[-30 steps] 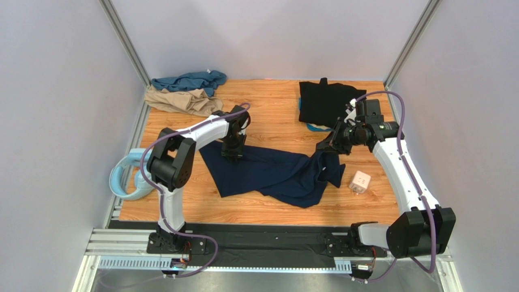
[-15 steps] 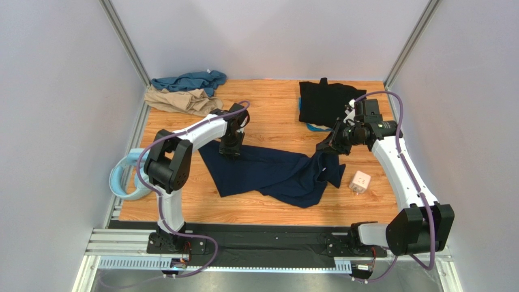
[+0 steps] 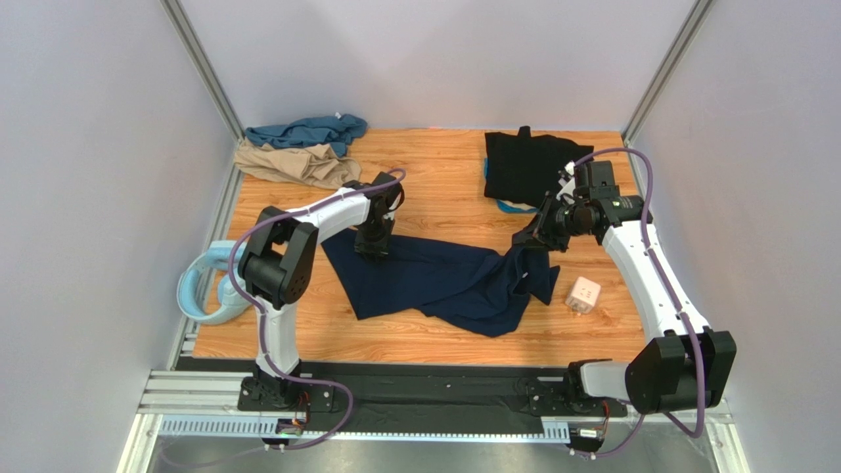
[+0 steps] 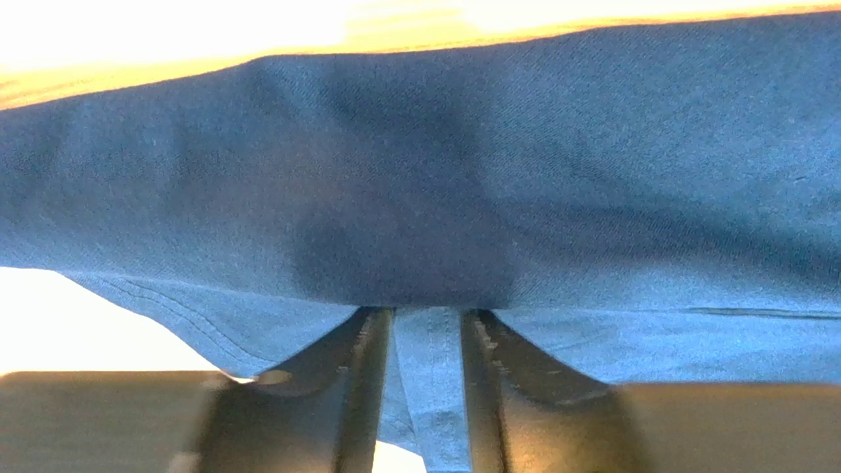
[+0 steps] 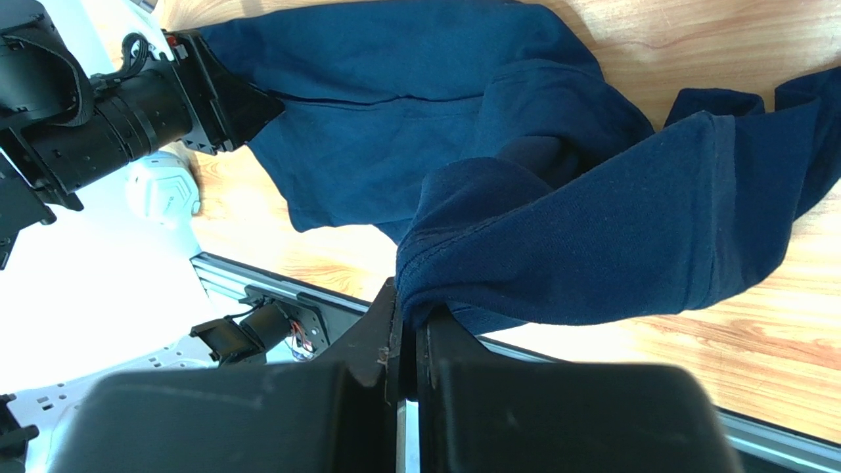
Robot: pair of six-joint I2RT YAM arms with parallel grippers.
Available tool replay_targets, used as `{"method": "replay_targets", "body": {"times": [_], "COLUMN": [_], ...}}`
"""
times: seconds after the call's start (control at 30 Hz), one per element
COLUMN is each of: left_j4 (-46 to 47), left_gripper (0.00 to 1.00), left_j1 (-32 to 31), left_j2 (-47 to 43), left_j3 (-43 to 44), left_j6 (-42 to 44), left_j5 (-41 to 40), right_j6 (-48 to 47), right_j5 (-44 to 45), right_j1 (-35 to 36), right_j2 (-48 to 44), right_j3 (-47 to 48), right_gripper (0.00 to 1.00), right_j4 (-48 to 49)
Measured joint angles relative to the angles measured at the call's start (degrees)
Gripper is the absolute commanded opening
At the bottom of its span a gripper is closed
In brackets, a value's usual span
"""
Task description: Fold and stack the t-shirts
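Observation:
A dark navy t-shirt (image 3: 434, 281) lies spread and rumpled mid-table. My left gripper (image 3: 374, 242) presses down on its far left edge, jaws apart, with a strip of navy hem (image 4: 426, 345) running between the fingers (image 4: 365, 374). My right gripper (image 3: 529, 237) is shut on the shirt's right edge and holds a bunched fold (image 5: 592, 227) high above the wood. A black t-shirt (image 3: 528, 163) lies folded at the back right. The teal t-shirt (image 3: 306, 130) and the tan t-shirt (image 3: 291, 163) sit crumpled at the back left.
A small white cube (image 3: 584, 295) rests on the wood right of the navy shirt. A pale blue plastic ring (image 3: 202, 291) hangs off the table's left edge. Grey walls enclose three sides; a black rail (image 3: 424, 379) runs along the near edge.
My left gripper has shifted slightly toward the far left on the navy shirt. The right gripper and the shirt's lifted edge have stayed where they were.

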Motion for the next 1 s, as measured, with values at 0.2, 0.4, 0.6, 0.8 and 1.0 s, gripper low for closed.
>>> {"method": "replay_targets", "body": {"times": [0.2,0.4,0.6,0.8,1.0], "left_j4": [1.44,2.58,1.9,0.66,-0.09], "left_gripper": [0.17,0.03,0.16,0.06,0.2], "left_j1": [0.09,0.13,0.13,0.17,0.37], "left_j2": [-1.4,-3.76,-5.11,-5.4,-5.4], "left_j3": [-1.95,-4.85,-4.81,-2.36,-1.73], "left_j6": [-0.28,-0.35,0.39,2.05,2.86], "left_j5": [0.52,0.24,-1.4,-3.13,-2.91], "right_j6": [-0.22,-0.17,-0.17,-0.15,-0.15], "right_j5": [0.28,0.28,0.26,0.24,0.22], "right_j1": [0.0,0.0,0.0,0.0,0.0], "right_j2": [0.0,0.04,0.59,1.18,1.57], "right_j3": [0.46,0.55,0.55,0.55,0.55], "right_gripper": [0.0,0.0,0.0,0.0,0.0], "right_j4": [-0.66,-0.61,-0.44,-0.2,0.11]}}
